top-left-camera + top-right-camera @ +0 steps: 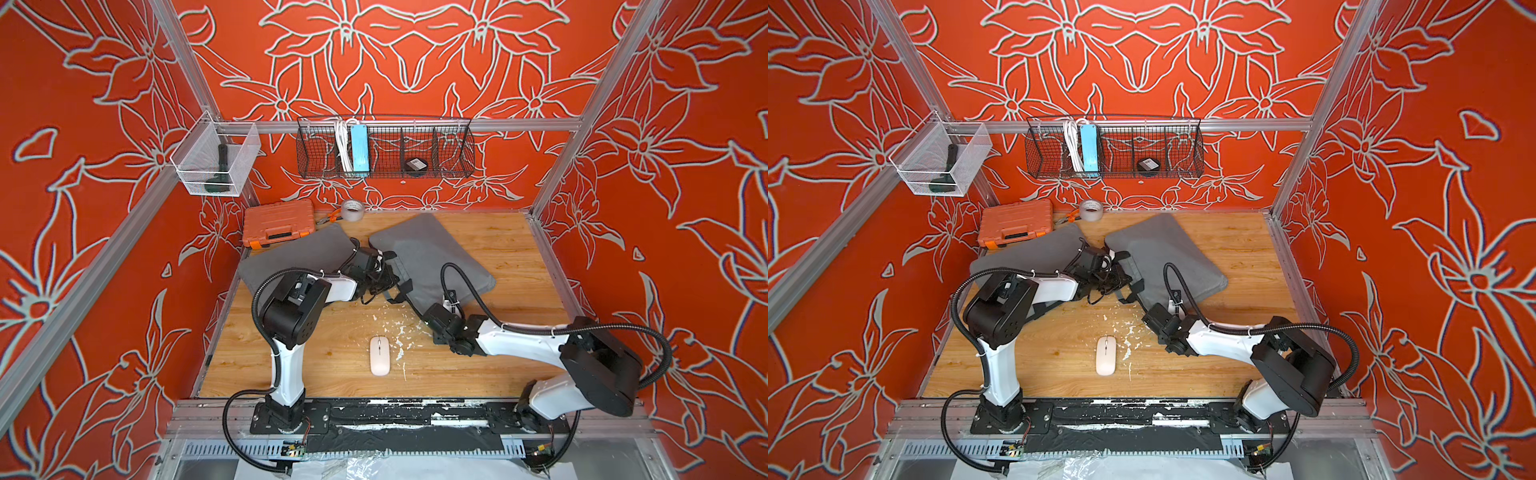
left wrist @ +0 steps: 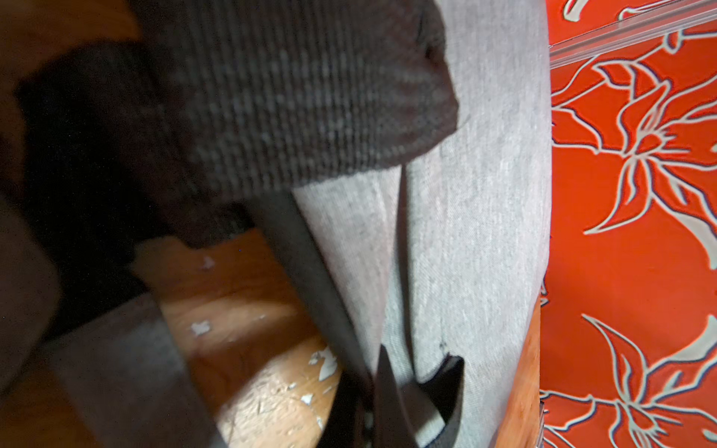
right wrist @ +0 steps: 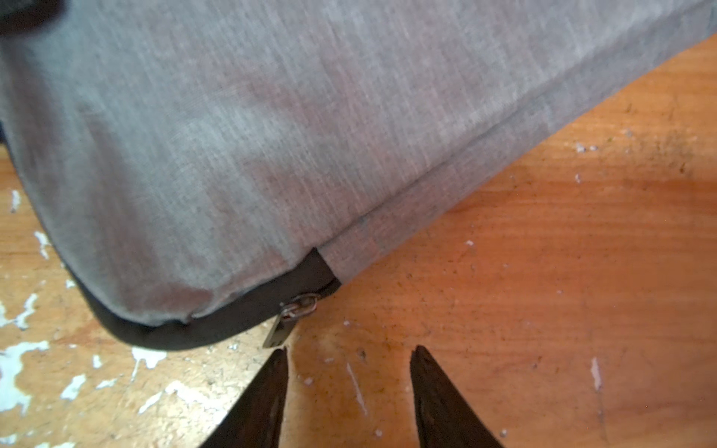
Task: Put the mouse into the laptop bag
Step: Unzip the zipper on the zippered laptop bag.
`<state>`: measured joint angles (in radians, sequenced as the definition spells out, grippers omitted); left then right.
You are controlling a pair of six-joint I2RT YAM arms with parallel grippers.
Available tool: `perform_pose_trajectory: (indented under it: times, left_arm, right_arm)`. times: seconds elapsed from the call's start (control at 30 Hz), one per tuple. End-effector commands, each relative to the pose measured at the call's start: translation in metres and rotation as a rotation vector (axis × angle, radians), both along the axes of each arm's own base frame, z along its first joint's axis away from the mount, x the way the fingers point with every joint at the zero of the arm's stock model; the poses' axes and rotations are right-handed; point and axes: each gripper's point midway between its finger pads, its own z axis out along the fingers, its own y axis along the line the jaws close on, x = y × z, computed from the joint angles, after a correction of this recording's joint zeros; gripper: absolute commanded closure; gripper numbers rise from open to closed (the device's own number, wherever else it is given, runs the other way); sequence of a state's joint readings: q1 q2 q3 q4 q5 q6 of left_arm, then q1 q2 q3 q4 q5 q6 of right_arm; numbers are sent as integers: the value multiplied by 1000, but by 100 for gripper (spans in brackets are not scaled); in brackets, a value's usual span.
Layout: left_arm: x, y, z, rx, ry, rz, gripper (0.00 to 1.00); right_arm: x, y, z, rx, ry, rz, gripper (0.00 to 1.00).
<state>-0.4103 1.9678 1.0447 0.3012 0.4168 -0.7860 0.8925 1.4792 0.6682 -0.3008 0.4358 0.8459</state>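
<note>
**Mouse lies behind my open right gripper, bag zip just ahead of it**

Nearest my bases, the mouse (image 1: 379, 355) lies alone on the wooden table (image 1: 316, 357), not held by anything. Its long axis points away from me toward the back wall, so I judge a grasp should close across its narrow width. It lies back toward me and to the left of my right gripper (image 3: 349, 353), which is plainly the nearer of my two.

That right gripper has its jaws parted and holds nothing. Its tips hover over bare wood, with the zipper pull (image 3: 277, 333) just beside one fingertip (image 3: 279, 360) at the near corner of the laptop bag (image 1: 432, 253). From here I cannot see a mouth wide enough to take the mouse.

Farther on, my left gripper (image 1: 386, 272) is closed tight amid the black straps (image 1: 405, 286) at the bag's edge. It seems pinched on the bag there, though the left wrist view is too blurred to be sure. A second grey panel (image 1: 291, 253) lies under that arm, and I cannot tell whether it belongs to the same bag.

At the back stand a closed orange tool case (image 1: 276, 222) and a tape roll (image 1: 352, 210). On the side wall, a white mesh bin (image 1: 199, 183) holds a dark tool (image 1: 220, 170). The black wire basket (image 1: 453, 145) holds a white cable (image 1: 341, 145) and a blue power strip (image 1: 358, 149) together, and a small black item (image 1: 415, 165) in another compartment.
</note>
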Motion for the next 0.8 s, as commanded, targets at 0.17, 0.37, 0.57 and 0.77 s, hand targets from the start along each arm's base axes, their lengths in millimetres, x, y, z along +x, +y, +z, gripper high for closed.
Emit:
perform_pose_trajectory:
  times: [0.17,0.37,0.57,0.77]
  left_arm:
    - [-1,4,14,-15,-18,9,100]
    - [-1,4,14,-19,-16,8,100]
    - [-2,4,16,-24,-19,8,100]
    - [-3,3,19,-31,-23,6,100]
  right_arm:
    - [-5,15,-6,-18,33,41,34]
    - [-3,20,-11,-50,42,34,35]
    - [0,15,-19,-98,49,-8,53]
    - [2,17,-27,-121,70,-20,73]
